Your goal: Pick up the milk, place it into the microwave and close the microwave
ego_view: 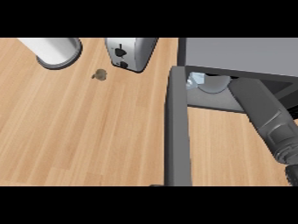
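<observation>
Nearest the lens: grey right forearm [267, 116], entering from the lower right edge and running up and left into the open microwave [248, 57]. Black cuff showing at the forearm's near end, bottom right corner. Right hand itself hidden inside the microwave's cavity — state of its fingers impossible to tell. Left hand nowhere in view.

Microwave door [178, 131] swung open, seen edge-on as a dark grey bar running from the cavity's left corner down toward the lower edge. Microwave's grey top filling the upper right.

Milk [196, 81] — only a pale blue-white piece visible just inside the cavity's left front, beside a round pale plate [214, 85] within. Touching the hand or not: cannot tell. No label or writing legible on it.

On the wooden desk [74, 131], upper left: white cylindrical container [56, 49] on a grey ringed base. Right of it, a silver toaster [130, 52] with dark controls on its face, just left of the microwave. Small grey-brown object [100, 75] lying between and slightly in front of those two. No readable brand anywhere.
</observation>
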